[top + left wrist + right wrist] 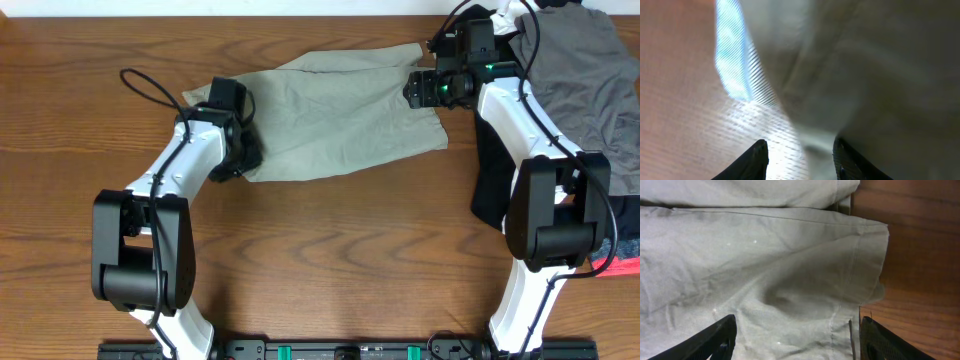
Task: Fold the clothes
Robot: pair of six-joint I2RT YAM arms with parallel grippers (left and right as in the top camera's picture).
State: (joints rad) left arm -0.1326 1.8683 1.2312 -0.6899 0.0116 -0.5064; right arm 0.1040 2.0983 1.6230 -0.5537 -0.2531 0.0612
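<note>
table point(330, 250): brown wood, flat and matte, with the grain in long wavy bands.
clothes point(340, 115): one pale khaki-green woven piece, spread out at the far middle of the table between the two grippers. The outline is roughly four-sided, with a slanted far edge and soft creases across it.
weave: fine and matte in the right wrist view, with a shallow pucker raised near the middle.
seam point(765, 215): a thin, straight stitched line run along the upper layer.
hem point(856, 275): turned over and stitched, ended in a rounded corner against bare wood.
left gripper point(799, 150): set at the left edge of the clothes. The jaws are partly parted, and wood and the cloth's edge are seen between them. Nothing is seen clamped, though the view is blurred.
left fingers point(756, 160): dark and tapered, their outlines softened by blur.
right gripper point(795, 340): placed over the right end of the clothes, near the hem. The jaws are spread wide, the cloth lies flat below and between them, and nothing is gripped.
right fingers point(715, 340): black, wedge-shaped, matte.
grey garment point(585, 80): darker and rumpled, heaped at the far right corner.
black garment point(490, 190): laid at the right side, partly covered by the right arm point(520, 120).
left arm point(170, 180): a smooth white shell with black joints, like the right arm.
</note>
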